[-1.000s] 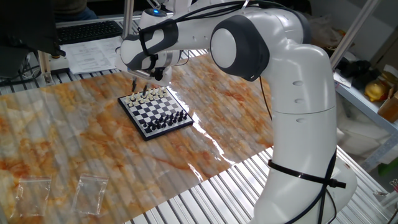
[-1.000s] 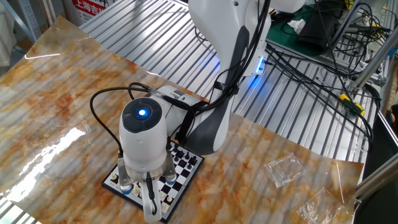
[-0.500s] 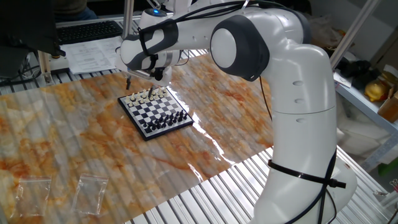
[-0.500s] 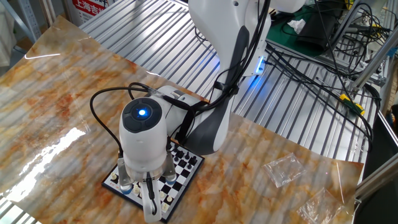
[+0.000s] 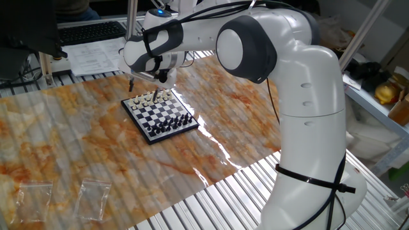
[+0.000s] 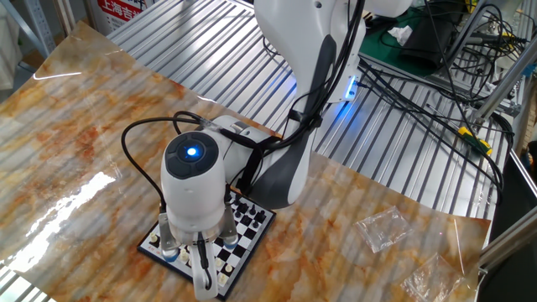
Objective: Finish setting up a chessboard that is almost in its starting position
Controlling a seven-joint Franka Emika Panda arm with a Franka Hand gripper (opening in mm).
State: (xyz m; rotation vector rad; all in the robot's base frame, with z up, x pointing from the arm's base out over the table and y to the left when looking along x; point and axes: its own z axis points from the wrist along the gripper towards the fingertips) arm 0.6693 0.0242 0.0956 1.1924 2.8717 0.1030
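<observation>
Marbled tabletop is carrying the chessboard; I'm hovering my gripper, grip unreadable, at its 11 o'clock, needing a straight descent.

Arm is reaching far forward, wrist pointing straight down; gripper is hanging low, fingers dark and thin, jaw gap not discernible.

The gripper hangs just above the chessboard's far edge, beside its cream pieces.
</observation>
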